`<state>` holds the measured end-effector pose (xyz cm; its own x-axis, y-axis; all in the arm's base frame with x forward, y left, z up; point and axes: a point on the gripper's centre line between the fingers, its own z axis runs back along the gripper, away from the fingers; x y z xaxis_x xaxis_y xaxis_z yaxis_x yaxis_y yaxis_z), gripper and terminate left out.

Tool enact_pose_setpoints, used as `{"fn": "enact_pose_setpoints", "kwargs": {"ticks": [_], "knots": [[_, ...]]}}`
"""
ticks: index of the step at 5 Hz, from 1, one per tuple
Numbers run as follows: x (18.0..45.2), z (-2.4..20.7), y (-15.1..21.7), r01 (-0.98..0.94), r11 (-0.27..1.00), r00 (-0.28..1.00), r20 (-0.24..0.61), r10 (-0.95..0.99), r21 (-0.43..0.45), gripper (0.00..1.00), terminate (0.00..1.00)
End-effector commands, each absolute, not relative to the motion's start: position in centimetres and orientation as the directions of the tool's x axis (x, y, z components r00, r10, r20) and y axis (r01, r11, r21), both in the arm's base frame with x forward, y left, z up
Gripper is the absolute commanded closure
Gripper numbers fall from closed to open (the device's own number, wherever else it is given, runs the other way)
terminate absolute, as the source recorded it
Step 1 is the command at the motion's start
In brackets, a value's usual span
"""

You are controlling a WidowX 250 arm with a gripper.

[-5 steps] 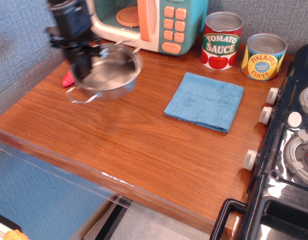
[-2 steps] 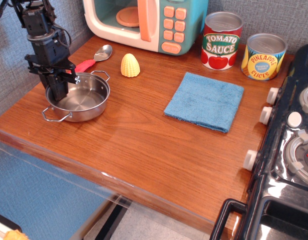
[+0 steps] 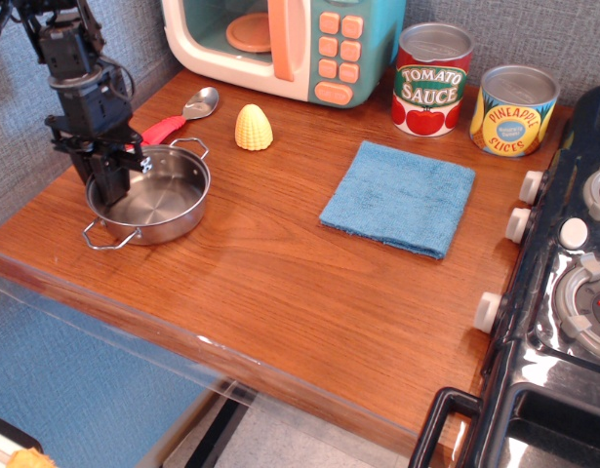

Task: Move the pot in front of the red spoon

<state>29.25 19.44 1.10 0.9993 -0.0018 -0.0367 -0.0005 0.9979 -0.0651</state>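
The shiny steel pot (image 3: 163, 195) with two wire loop handles sits on the wooden counter at the left, near the front edge. The red spoon (image 3: 165, 128) lies just behind it, its red handle toward the pot and its silver bowl toward the microwave. My gripper (image 3: 109, 187) comes down from above at the pot's left side, its fingers closed across the pot's left rim. The arm hides part of the spoon's handle end.
A yellow corn piece (image 3: 253, 127) lies right of the spoon. A toy microwave (image 3: 290, 44) stands at the back. A tomato sauce can (image 3: 432, 78) and a pineapple can (image 3: 514, 109) stand back right. A blue cloth (image 3: 399, 197) lies mid-counter. A stove (image 3: 573, 292) borders the right.
The pot was carried in the air from near the microwave down to the left and now rests on the counter in front of the spoon. The spoon and corn are now uncovered.
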Motion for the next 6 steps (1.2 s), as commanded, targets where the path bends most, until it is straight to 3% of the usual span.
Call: {"fn": "enact_pose_setpoints", "kwargs": {"ticks": [1,2,5,6], "knots": [[28.2,7.5,19.2,0.013,1.000,0.995,0.101,-0.013,0.004,0.00,0.00],[27.2,10.4,18.4,0.017,0.998,0.986,0.164,-0.026,0.054,0.00,0.00],[27.0,10.6,17.4,-0.013,0.998,0.987,0.162,0.003,0.065,0.00,0.00],[27.0,10.6,17.4,-0.013,0.998,0.987,0.162,0.003,0.065,0.00,1.00]]}}
